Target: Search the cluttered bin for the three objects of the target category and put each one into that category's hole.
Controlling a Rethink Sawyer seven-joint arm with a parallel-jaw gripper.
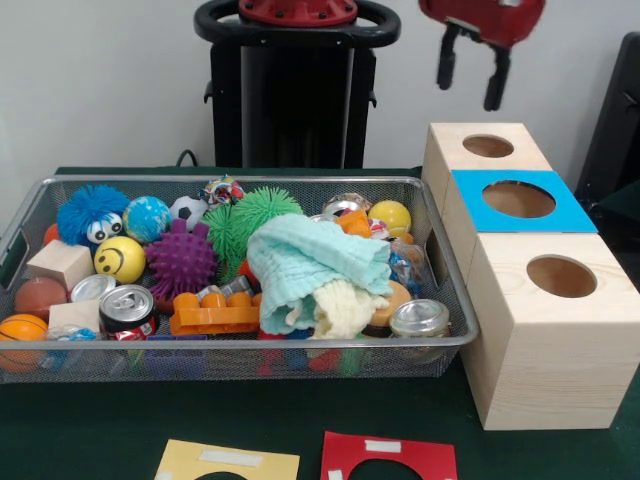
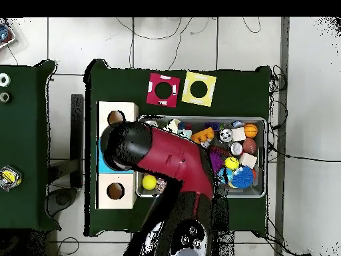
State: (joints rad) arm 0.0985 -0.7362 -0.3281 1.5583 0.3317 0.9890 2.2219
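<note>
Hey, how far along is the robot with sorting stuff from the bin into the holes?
Nothing looks done: no hole visibly holds anything, though their depths are hidden. In hand: nothing. The gripper hangs open and empty above the three wooden boxes, over the blue-topped box. The wire bin is full: balls, cans, blocks, and a mint cloth covering some items. All three picks appear to remain.

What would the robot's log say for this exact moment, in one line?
gripper: open, empty, above blue-topped box | bin: full of clutter | holes: none filled yet
</note>
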